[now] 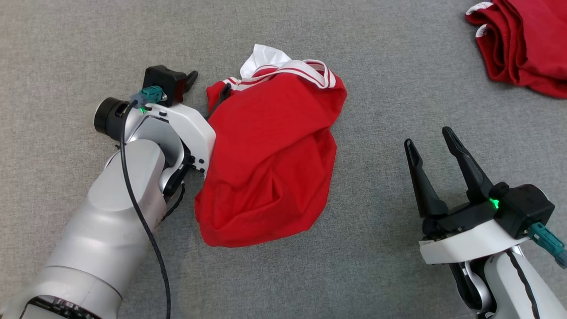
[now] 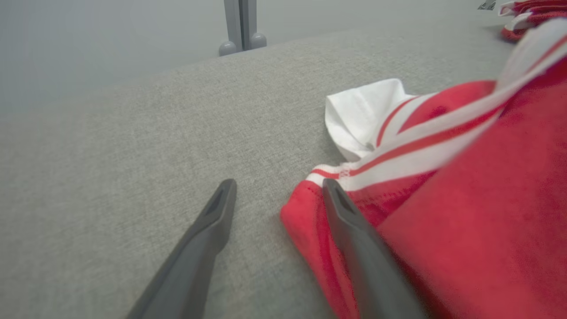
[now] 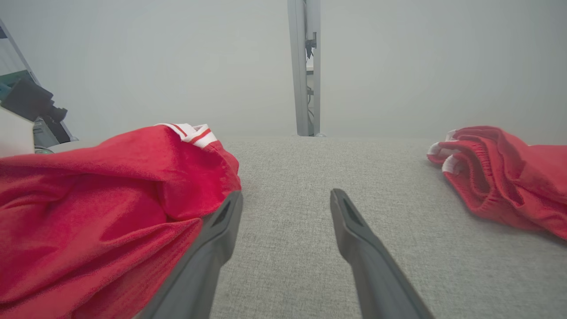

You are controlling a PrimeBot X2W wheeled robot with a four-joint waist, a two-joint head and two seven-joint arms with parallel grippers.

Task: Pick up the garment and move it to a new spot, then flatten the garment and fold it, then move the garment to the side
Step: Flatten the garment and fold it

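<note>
The garment (image 1: 270,159) is red with white-and-red striped trim and a white patch at its far end. It lies crumpled in a heap in the middle of the grey fabric surface. My left gripper (image 1: 209,84) is open at the heap's far-left corner. In the left wrist view the left gripper (image 2: 279,184) has one finger on the bare surface, and the other lies over the garment (image 2: 465,199) at its red hem. My right gripper (image 1: 427,137) stands open to the right of the heap, nothing between its fingers. In the right wrist view, the right gripper (image 3: 287,195) has the garment (image 3: 88,208) beside its left finger.
A second red garment (image 1: 522,40) with white trim lies bunched at the far right corner, also seen as the second red garment (image 3: 500,177) in the right wrist view. A grey post (image 3: 304,66) rises behind the surface's far edge. Bare grey surface (image 1: 376,266) lies between heap and right gripper.
</note>
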